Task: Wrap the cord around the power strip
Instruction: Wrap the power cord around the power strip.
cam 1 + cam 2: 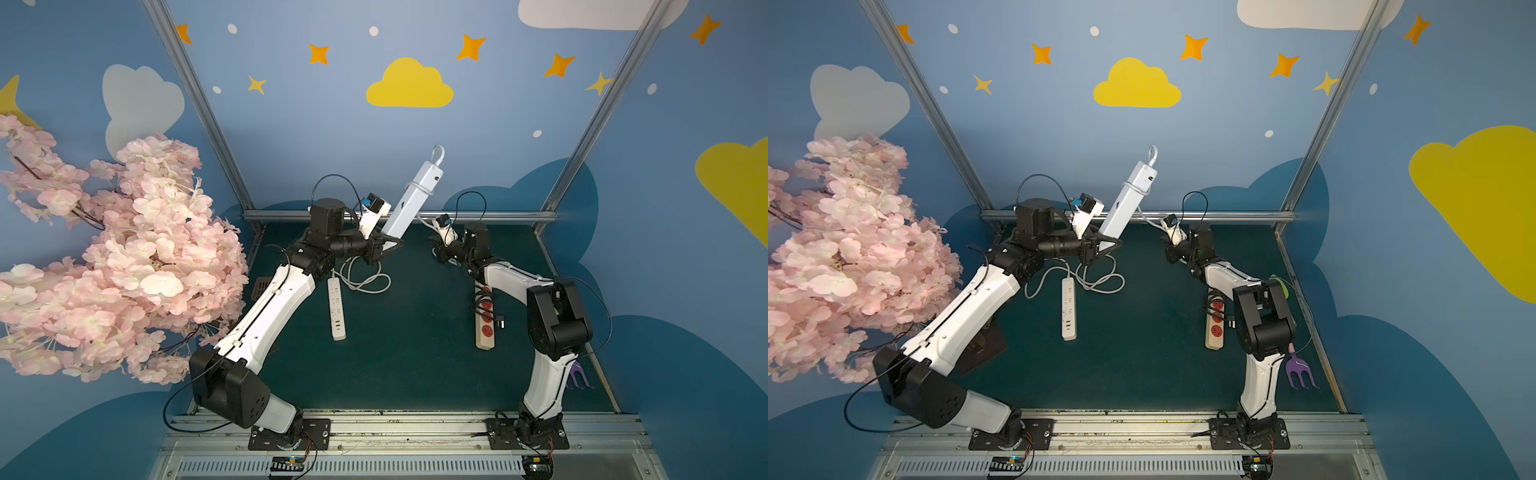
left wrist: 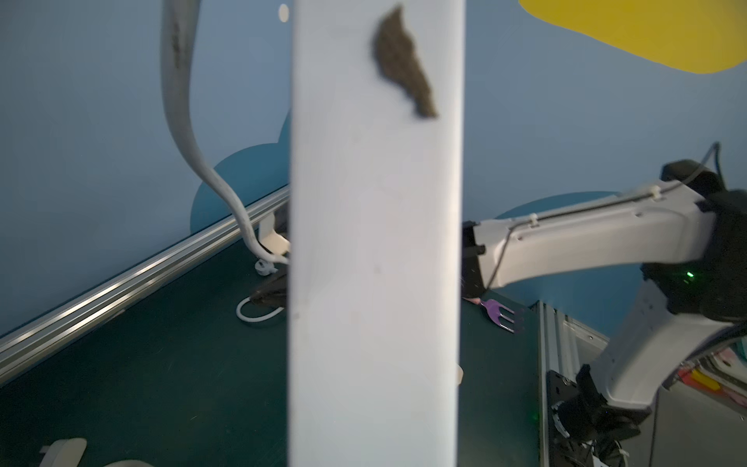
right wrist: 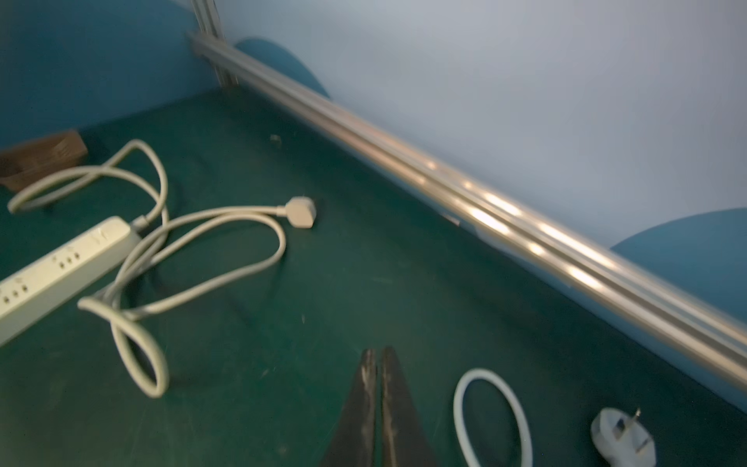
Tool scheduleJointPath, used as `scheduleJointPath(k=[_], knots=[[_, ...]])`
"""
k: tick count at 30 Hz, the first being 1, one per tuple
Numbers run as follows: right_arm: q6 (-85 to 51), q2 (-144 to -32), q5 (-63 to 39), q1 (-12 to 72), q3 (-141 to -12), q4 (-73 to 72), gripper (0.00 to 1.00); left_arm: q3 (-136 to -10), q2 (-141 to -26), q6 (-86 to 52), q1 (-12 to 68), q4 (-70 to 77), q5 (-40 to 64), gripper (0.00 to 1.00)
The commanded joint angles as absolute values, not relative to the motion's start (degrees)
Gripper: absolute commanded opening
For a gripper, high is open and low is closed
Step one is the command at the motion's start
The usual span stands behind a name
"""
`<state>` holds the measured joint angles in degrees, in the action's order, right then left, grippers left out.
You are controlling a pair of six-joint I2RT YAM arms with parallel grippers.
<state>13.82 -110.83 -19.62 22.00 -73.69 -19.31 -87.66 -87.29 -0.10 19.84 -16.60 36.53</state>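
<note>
In both top views: left gripper (image 1: pixel 392 243) clamped on the lower end of the white power strip (image 1: pixel 409 203), raised over the tabletop's (image 1: pixel 415 365) back edge, long axis tilted, free end pointing up toward the back wall, cord (image 1: pixel 420 188) looped round near that end. Left wrist view: strip filling the middle, cord hanging beside it. Right wrist view: right gripper (image 3: pixel 376 358) with fingers pressed together on the cord, beside the plug (image 3: pixel 622 440).
</note>
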Motion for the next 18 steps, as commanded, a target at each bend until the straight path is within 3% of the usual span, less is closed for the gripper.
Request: scheduleJointPath(k=[1, 9, 14, 18], knots=[[19.1, -104.8, -12.6, 26.4, -70.7, -18.1, 0.0, -93.8, -90.1, -0.7, 17.1, -17.6, 31.4, 0.03], [28.0, -93.3, -2.2, 32.0, -62.3, -9.5, 0.0, -106.9, -100.7, 15.8, 7.7, -40.3, 17.4, 0.03], [34.6, -86.4, 4.7, 34.9, -61.3, -3.0, 0.0, -108.9, -104.4, 16.7, 3.4, -43.5, 7.7, 0.03], [38.0, -81.0, 2.0, 37.8, -61.1, -3.2, 0.0, -109.4, -106.0, 17.8, 5.2, -45.2, 3.9, 0.03]])
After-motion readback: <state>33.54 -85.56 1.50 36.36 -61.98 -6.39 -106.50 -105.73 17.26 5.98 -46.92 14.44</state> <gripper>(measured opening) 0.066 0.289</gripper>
